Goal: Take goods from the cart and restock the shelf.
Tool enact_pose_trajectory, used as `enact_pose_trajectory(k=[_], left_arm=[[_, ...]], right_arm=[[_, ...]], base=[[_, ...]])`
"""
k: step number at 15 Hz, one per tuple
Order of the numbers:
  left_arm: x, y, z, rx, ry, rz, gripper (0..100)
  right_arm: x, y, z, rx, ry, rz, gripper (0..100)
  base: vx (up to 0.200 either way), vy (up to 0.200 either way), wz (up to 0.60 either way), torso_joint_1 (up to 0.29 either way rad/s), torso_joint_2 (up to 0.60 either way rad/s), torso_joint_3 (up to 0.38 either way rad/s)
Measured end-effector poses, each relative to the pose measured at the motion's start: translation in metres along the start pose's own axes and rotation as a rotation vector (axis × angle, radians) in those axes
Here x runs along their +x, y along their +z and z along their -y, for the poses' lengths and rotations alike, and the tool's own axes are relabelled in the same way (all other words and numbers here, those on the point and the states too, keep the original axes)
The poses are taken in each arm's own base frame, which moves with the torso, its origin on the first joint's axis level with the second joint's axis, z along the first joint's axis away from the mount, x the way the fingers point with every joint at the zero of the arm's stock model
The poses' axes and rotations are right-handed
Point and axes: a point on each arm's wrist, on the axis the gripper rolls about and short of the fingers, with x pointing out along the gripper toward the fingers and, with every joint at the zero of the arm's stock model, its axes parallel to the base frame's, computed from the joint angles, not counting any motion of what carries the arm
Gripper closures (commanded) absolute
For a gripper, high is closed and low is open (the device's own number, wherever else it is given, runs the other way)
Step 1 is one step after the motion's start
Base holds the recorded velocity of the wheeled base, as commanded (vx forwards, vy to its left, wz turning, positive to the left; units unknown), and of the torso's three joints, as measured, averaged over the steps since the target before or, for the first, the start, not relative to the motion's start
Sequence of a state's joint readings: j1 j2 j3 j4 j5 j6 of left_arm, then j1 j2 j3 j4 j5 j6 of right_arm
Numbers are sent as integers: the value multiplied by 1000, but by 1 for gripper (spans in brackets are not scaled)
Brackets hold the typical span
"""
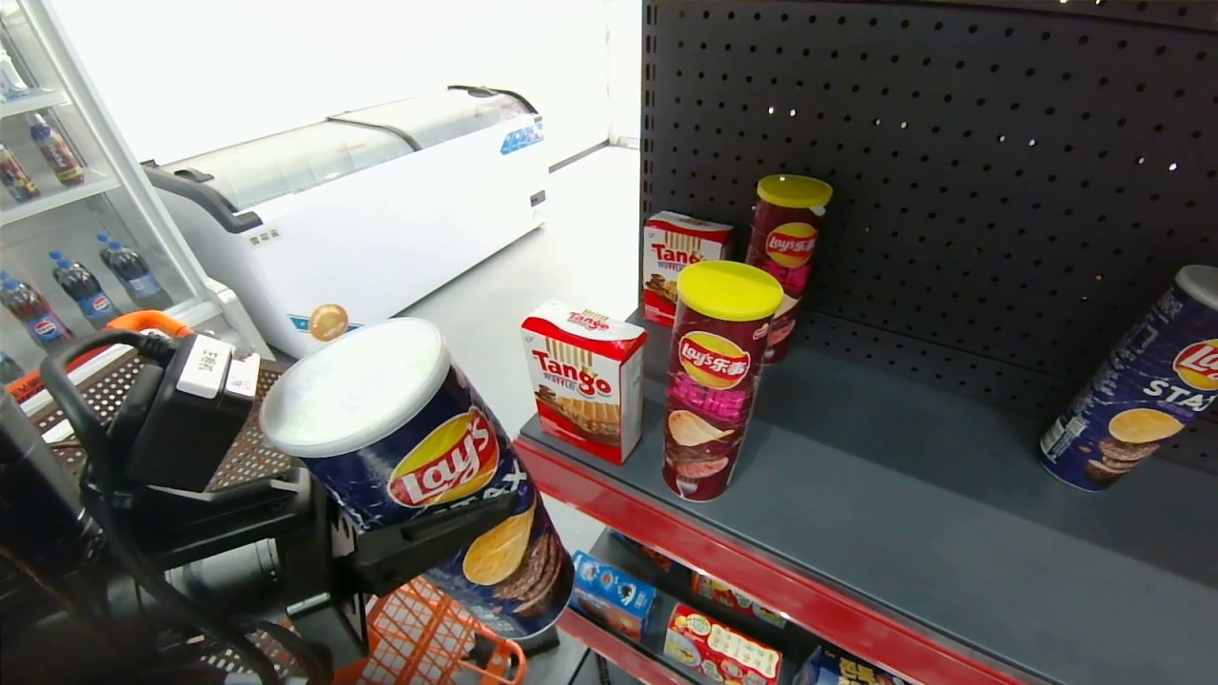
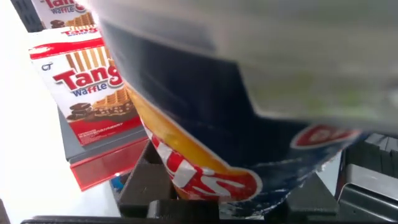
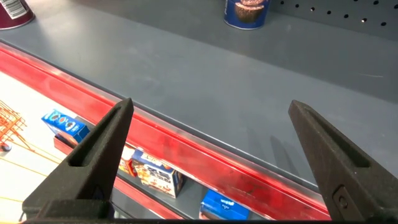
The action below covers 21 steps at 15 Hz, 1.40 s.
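Note:
My left gripper (image 1: 433,518) is shut on a dark blue chip can (image 1: 419,457) with a white lid, held tilted just left of the shelf's red front edge (image 1: 609,499). In the left wrist view the blue can (image 2: 236,118) is very close, with a waffle box (image 2: 87,87) behind it. The grey shelf (image 1: 856,485) carries two waffle boxes (image 1: 582,379), two maroon cans with yellow lids (image 1: 716,376) and another blue can (image 1: 1132,390) standing near the pegboard. My right gripper (image 3: 211,165) is open above the shelf's front edge (image 3: 186,146), empty. The orange cart (image 1: 428,637) is below my left arm.
A black pegboard (image 1: 952,143) backs the shelf. The lower shelf (image 1: 723,647) holds boxed goods. A white chest freezer (image 1: 381,200) and a drinks fridge (image 1: 57,238) stand to the left. Bare shelf surface lies between the maroon cans and the upright blue can.

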<state>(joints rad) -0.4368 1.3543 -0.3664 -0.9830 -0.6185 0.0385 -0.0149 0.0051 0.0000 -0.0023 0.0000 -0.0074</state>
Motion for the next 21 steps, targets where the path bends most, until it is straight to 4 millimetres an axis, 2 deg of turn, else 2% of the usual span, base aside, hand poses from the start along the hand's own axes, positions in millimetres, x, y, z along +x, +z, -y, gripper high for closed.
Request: enact_pose_trajectory(k=[3, 5, 15, 21], left_arm=[[0, 0, 2, 1, -63, 3, 100], [-1, 1, 3, 4, -112, 9, 100], [-2, -1, 3, 0, -112, 4, 100], [-2, -3, 3, -5, -103, -2, 100]], right_arm=[[0, 0, 0, 0, 0, 0, 0], [0, 0, 0, 0, 0, 0, 0], [0, 0, 0, 0, -1, 0, 0], [0, 0, 0, 0, -1, 0, 0]], base=[[0, 0, 0, 0, 0, 0], [0, 0, -600, 0, 2, 2], [0, 0, -600, 2, 4, 4], [0, 0, 0, 0, 0, 0]])
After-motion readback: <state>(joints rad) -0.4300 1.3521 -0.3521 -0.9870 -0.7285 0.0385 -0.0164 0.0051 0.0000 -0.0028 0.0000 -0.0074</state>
